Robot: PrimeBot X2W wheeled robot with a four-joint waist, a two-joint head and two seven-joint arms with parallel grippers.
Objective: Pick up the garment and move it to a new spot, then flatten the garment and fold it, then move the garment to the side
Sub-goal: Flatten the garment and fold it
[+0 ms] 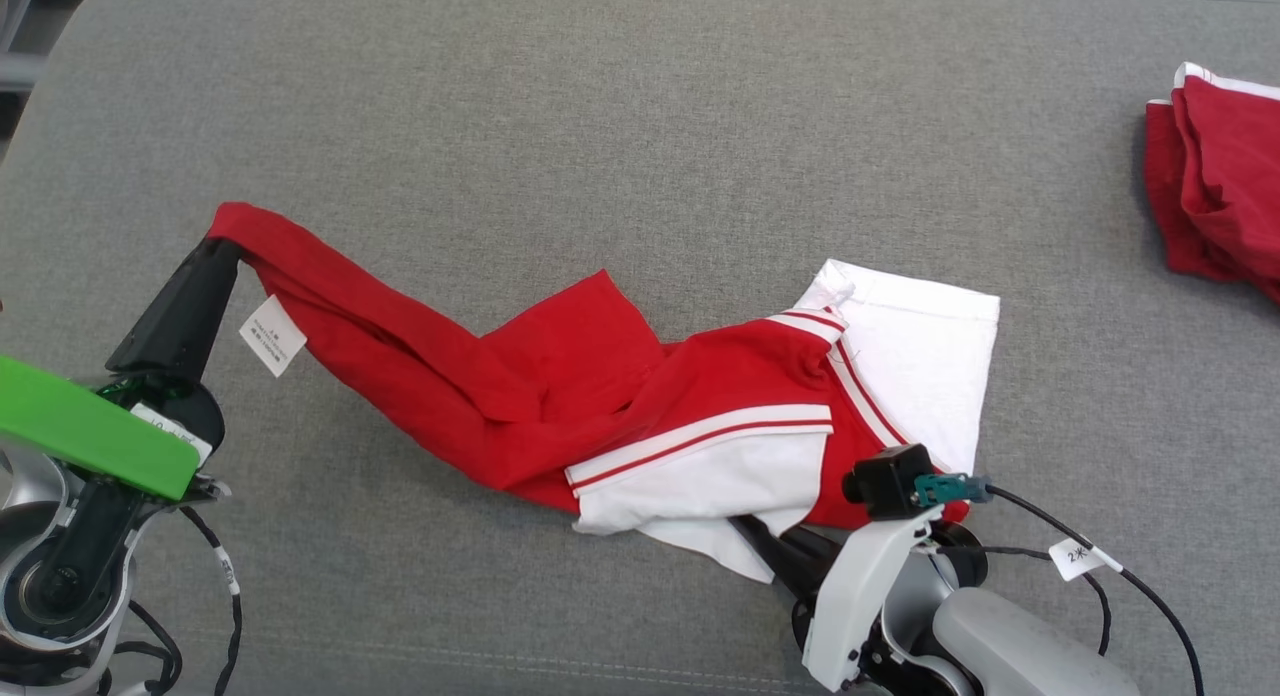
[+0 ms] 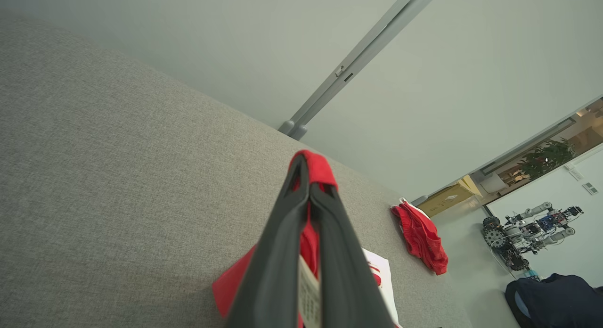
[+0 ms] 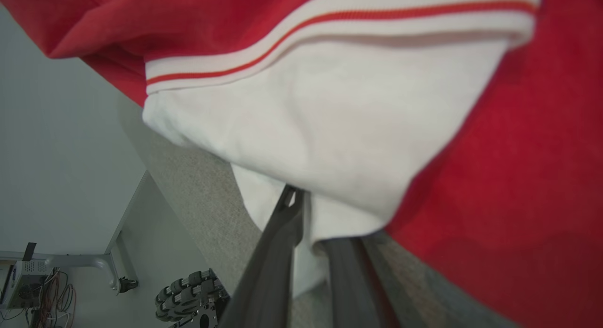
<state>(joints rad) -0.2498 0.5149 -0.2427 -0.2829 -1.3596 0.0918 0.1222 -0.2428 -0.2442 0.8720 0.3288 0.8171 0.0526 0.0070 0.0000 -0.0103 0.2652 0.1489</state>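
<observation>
Now: left end effector [image 1: 225, 254] clamped on the red tip of the garment [image 1: 560, 396]. Right end effector [image 3: 308, 215] pinched together on its white lower edge. Garment sprawls rumpled across the grey counter [image 1: 600, 126], between the two; folded red clothes [image 1: 1225, 176] well apart, at the far right.

My left gripper [image 1: 228, 254] pinches the red end of the garment [image 1: 560, 396], which stretches across the grey surface [image 1: 640, 126] to my right gripper [image 1: 765, 548], tucked under its white hem.
</observation>
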